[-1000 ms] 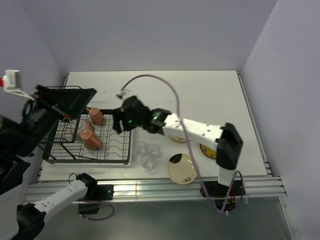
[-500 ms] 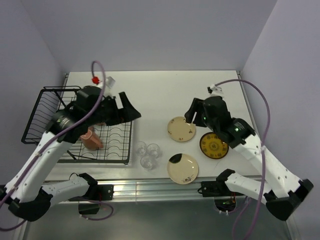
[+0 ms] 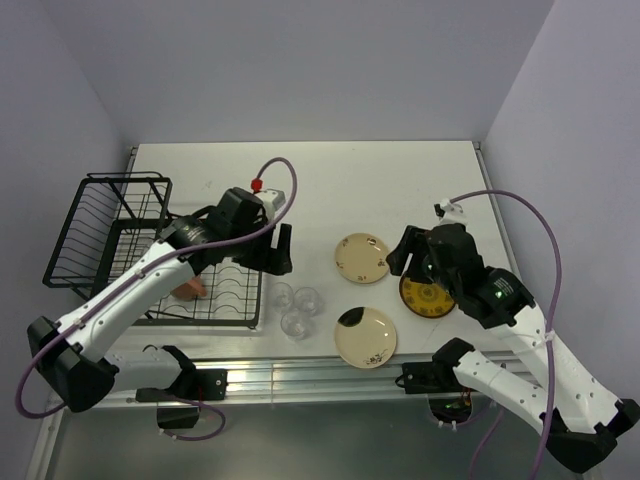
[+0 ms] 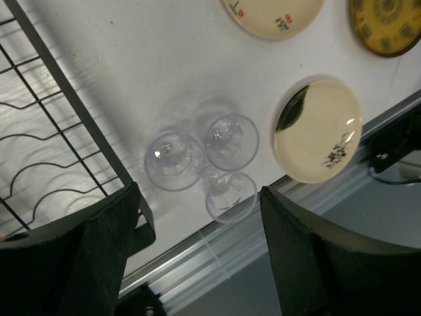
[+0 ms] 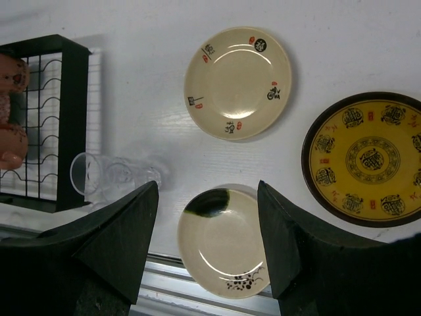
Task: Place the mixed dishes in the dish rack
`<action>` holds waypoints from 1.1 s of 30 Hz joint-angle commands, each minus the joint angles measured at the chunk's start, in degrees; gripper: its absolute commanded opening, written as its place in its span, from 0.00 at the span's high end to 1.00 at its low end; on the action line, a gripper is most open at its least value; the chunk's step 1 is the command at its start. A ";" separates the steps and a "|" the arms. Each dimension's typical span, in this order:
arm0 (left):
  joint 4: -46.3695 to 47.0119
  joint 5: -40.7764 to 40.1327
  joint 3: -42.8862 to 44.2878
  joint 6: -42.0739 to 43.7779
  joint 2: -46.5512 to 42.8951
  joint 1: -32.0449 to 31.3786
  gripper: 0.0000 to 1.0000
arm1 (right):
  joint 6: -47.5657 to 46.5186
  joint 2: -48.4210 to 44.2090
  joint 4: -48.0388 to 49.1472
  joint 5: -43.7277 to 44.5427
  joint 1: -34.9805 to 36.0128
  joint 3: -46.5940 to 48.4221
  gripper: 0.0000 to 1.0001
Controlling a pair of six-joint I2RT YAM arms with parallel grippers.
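- Your left gripper [image 4: 198,192] is spread wide and holds nothing. From above, it hangs over the right-hand edge of the dish rack [image 3: 215,300].
- Through the left wrist camera you look down between the two dark fingers [image 4: 99,257] at three clear glasses [image 4: 174,160]. They stand clustered and touching on the white table [image 3: 400,180], just beside the rack's right rim.
- Your right gripper [image 5: 208,187] is partly open and empty. It hovers above the plates on the right half of the table.
- The rack sits at the table's left side, with its raised wire basket end farthest left and the flat grid base towards the centre.
- You can see a pink mug [image 3: 188,288] lying on the grid base, partly hidden under the left arm. How many dishes sit in the rack cannot be told from these views.
- A cream plate with small motifs [image 5: 238,82] lies flat near the table's middle, well clear of the rack.
- A yellow-and-dark ornate plate [image 5: 368,158] lies flat to its right. From above, the right arm covers part of it.
- A cream plate with a dark smear [image 5: 220,240] on its rim lies nearest the front edge, between the glasses and the yellow plate. None of the three plates touches another.
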 commanded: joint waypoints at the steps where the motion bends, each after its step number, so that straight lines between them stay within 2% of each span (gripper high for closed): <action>1: 3.37 -0.83 -0.54 7.21 2.44 -1.52 0.21 | 0.36 -1.85 -0.88 1.26 -0.34 1.61 0.31; 2: 3.29 -1.27 -0.28 8.26 3.14 -1.61 0.25 | 0.27 -1.94 -1.14 1.44 -0.34 1.87 0.31; 4: 3.37 -1.71 -0.36 9.23 4.64 -1.79 0.26 | 0.01 -2.11 -1.41 1.61 -0.42 2.75 0.31; 8: 2.32 -0.67 0.51 9.86 8.41 -1.79 0.43 | -0.26 -2.47 -2.11 1.79 -0.42 3.28 0.31; 17: 5.82 0.13 -0.36 3.53 11.85 -6.08 0.43 | 0.09 -4.66 -3.34 2.23 -0.34 1.79 0.31; 24: 6.27 -0.75 2.27 4.14 19.22 -11.62 0.39 | -0.34 -5.72 -3.78 2.58 -0.42 1.53 0.31; 33: 5.75 -5.40 4.47 5.37 22.84 -12.16 0.39 | -1.58 -8.26 -5.19 3.81 -0.42 1.79 0.29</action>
